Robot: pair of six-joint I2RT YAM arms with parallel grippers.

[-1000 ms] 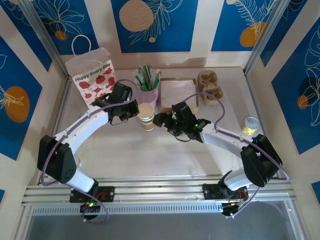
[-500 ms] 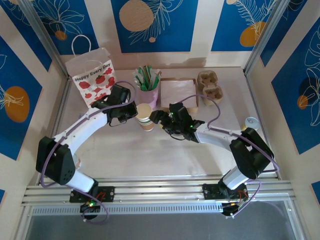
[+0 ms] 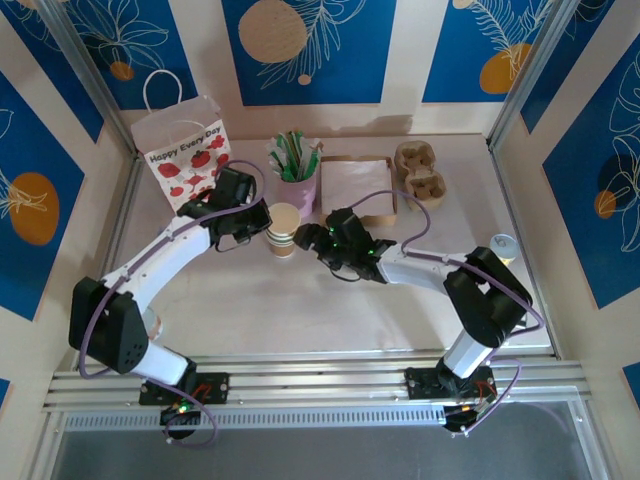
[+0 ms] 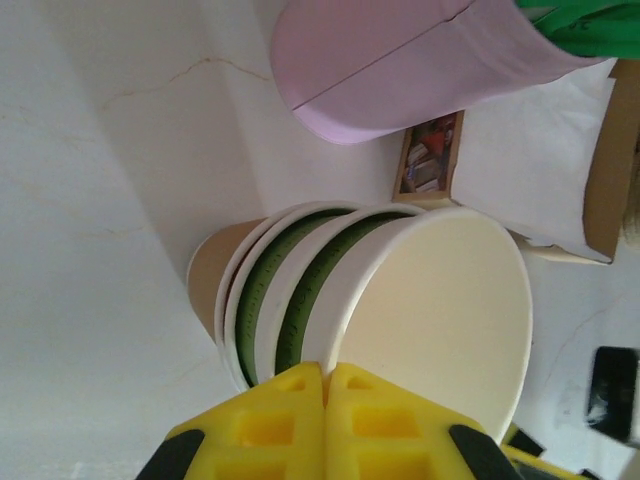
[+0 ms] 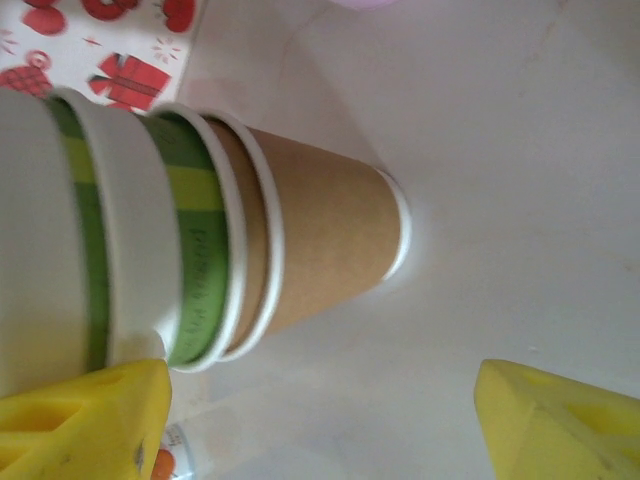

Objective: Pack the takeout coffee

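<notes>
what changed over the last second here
The right gripper reached further left, jaws open, up to the nested cup stack, its elbow folding in. The stack and the left gripper, jaws shut beside it, edged slightly left. Nothing was gripped or released. The gift bag, pink cup and napkins stayed put.

Gift bag (image 3: 185, 160) back left — pink cup (image 3: 297, 190), napkins (image 3: 355, 185), maybe pulp carrier (image 3: 420, 172) alongside.
</notes>
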